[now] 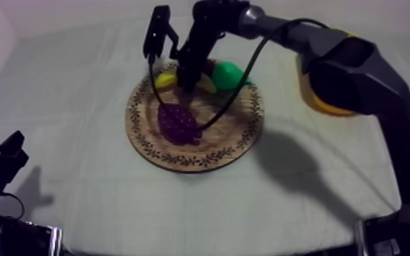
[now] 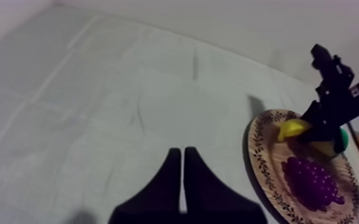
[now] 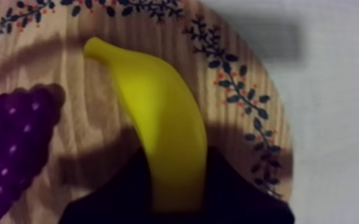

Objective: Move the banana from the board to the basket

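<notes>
Right wrist view: right gripper (image 3: 176, 162) straddles the banana (image 3: 164, 137) on the wooden board (image 3: 241, 77), seemingly clamped across its long axis; yellow basket (image 1: 317, 100) is out of this view. Left gripper (image 2: 183, 159) is closed on nothing, well apart.

You're looking at a plain yellow banana (image 3: 164, 137). The board (image 1: 238, 136) is light-brown wood grain w/ a rim pattern of dark leafy sprigs & small red-orange dots. The grapes (image 1: 178, 122) are deep purple, and close up you see pale specks on the berries. The pear (image 1: 229, 73) is bright green. The basket (image 1: 320, 103) is yellow, a touch more orange than the banana. The table (image 1: 78, 136) cloth is grey-white w/ faint fold lines. The right arm (image 1: 364, 75) is dark grey to black. Left jaws & right jaws: black.
</notes>
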Tool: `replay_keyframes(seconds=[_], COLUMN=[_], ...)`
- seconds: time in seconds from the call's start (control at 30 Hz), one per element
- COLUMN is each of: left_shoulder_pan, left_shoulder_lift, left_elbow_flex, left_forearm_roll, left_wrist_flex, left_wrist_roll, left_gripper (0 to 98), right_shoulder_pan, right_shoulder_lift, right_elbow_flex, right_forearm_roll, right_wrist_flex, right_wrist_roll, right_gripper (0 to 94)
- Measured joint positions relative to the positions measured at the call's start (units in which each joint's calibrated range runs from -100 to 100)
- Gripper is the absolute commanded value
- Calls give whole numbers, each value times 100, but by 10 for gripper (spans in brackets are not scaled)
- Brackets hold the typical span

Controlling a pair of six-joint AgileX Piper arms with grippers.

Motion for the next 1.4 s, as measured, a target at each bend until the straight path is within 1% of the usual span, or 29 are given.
replay_keyframes(seconds=[0.1,0.23,0.4,0.47,0.6,0.77,1.0,1.13,1.4], left_shoulder_pan=[0,0,0,0,0,0,0,0,0], left_shoulder_lift=[0,0,0,0,0,0,0,0,0], left_elbow_flex=[0,0,0,0,0,0,0,0,0], left_forearm_roll=[0,0,0,0,0,0,0,0,0], left_wrist_flex=[0,7,7,7,7,7,7,7,7], left_wrist_roll=[0,0,0,0,0,0,1,1,-2], left_gripper=[1,1,1,1,1,1,1,1,1], right_shoulder_pan=[65,199,423,555,839,1262,1872,2140,2465], right_shoulder_lift=[-571,-1404,-2572,-3043,-3871,-4637,-4951,-4898,-4573], right_elbow_flex=[548,1436,2530,2939,3616,4205,4604,4896,5349], right_forearm_roll=[-165,-243,-496,-517,-644,-663,-663,-619,-535], right_wrist_flex=[-120,-120,-132,-160,-406,-560,-1016,-1412,-1927], right_wrist_roll=[100,257,366,383,383,367,267,264,308], right_gripper=[134,134,137,135,134,141,162,175,190])
